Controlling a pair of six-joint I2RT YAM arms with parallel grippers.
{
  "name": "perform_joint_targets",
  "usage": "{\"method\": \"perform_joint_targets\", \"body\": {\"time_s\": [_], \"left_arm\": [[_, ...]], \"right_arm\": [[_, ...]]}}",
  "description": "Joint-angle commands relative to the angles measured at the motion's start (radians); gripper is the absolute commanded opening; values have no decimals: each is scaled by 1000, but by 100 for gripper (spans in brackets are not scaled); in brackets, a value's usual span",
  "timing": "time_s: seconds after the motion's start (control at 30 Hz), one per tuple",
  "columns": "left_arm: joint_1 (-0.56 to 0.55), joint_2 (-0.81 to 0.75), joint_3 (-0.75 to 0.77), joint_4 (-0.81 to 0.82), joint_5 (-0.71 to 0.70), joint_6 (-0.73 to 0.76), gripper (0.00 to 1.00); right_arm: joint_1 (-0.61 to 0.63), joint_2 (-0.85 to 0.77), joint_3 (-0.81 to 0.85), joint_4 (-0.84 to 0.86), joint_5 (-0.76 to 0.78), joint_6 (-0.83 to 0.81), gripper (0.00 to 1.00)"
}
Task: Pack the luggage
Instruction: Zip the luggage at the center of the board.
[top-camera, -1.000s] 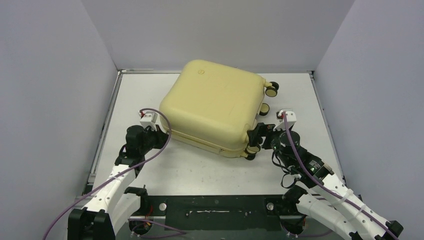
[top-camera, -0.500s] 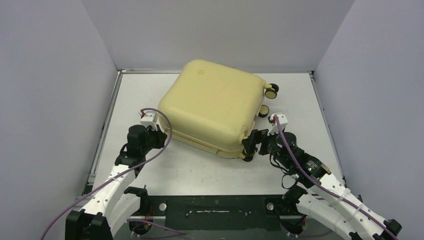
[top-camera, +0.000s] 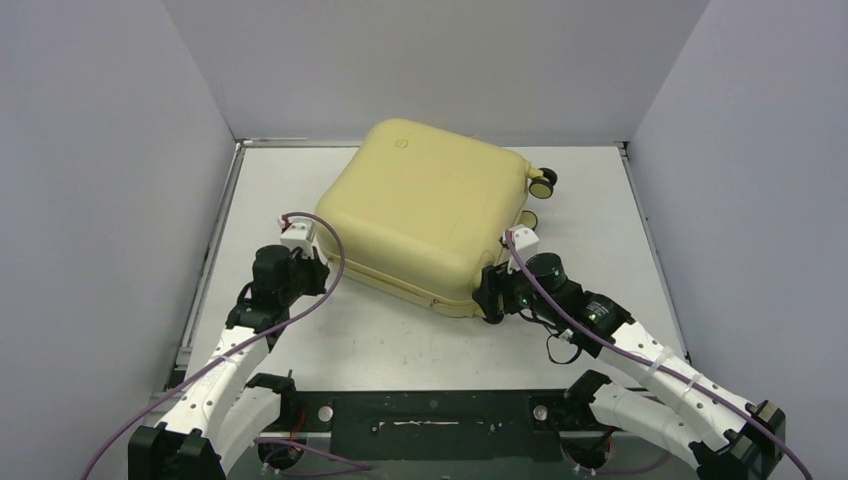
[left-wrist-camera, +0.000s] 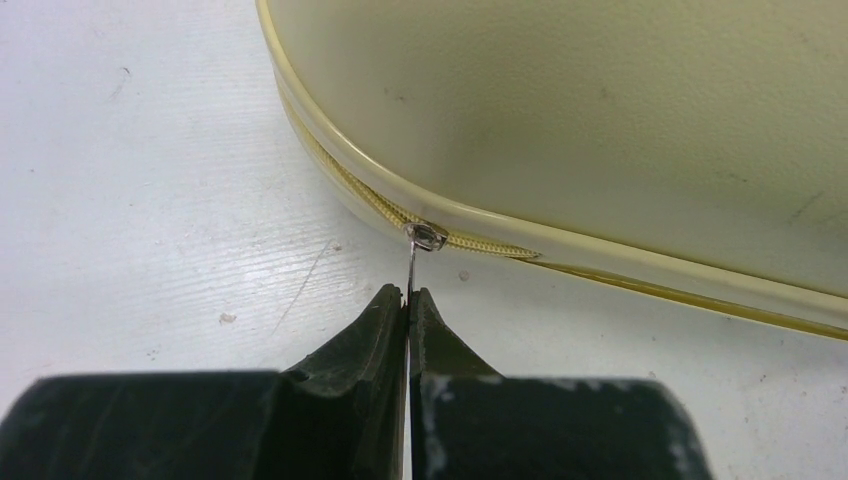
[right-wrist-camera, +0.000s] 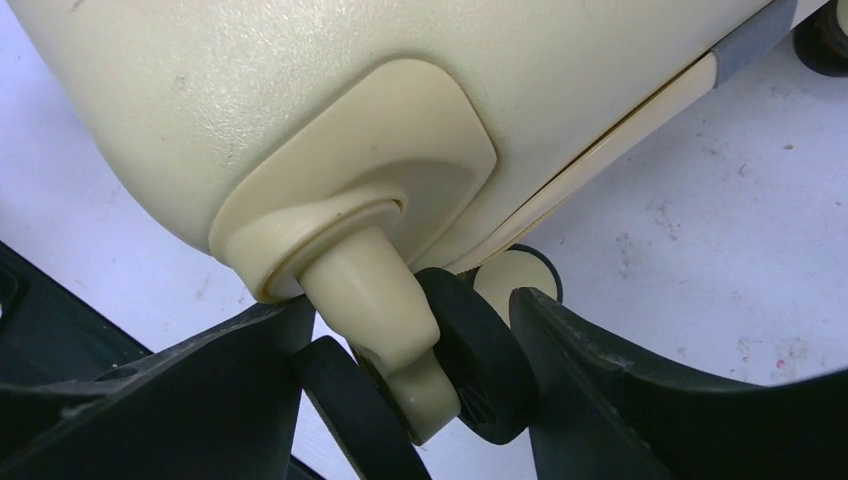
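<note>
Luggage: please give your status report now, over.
Left gripper shut on zipper pull. Right gripper around corner wheel, grip unclear. Luggage closed, flat on table. No obstruction seen.

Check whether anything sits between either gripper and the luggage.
Nothing visible. The left gripper is shut on the zipper pull at the near-left corner of the luggage. The right gripper brackets a wheel at the near-right corner, with nothing in between. Whether it clamps the wheel is unclear.

Luggage (top-camera: 430, 210) fills table (top-camera: 390, 345) middle; bare strip along near edge, right side; walls (top-camera: 100, 200) hem left, back, right.
</note>
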Motion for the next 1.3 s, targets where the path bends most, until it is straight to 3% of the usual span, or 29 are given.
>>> {"method": "perform_joint_targets", "body": {"time_s": [0.0,0.13,0.2,0.73,1.1,1.27], "left_arm": [[10,-15,54,-4,-123,39,0],[10,-16,54,-33,-206,46,0],[12,-4,55,-34,-249,48,0],[78,198,97,182,-287,6,0],[125,223,78,274,-339,-20,0],[144,235,79,324,-300,-16,0]], "right_arm": [[13,15,55,28,14,-21,47],[18,27,68,-5,57,-19,22],[18,30,67,-16,103,-8,0],[30,-2,51,-27,100,2,0],[64,0,48,-31,106,0,0],[79,-6,48,-32,115,0,0]]}}
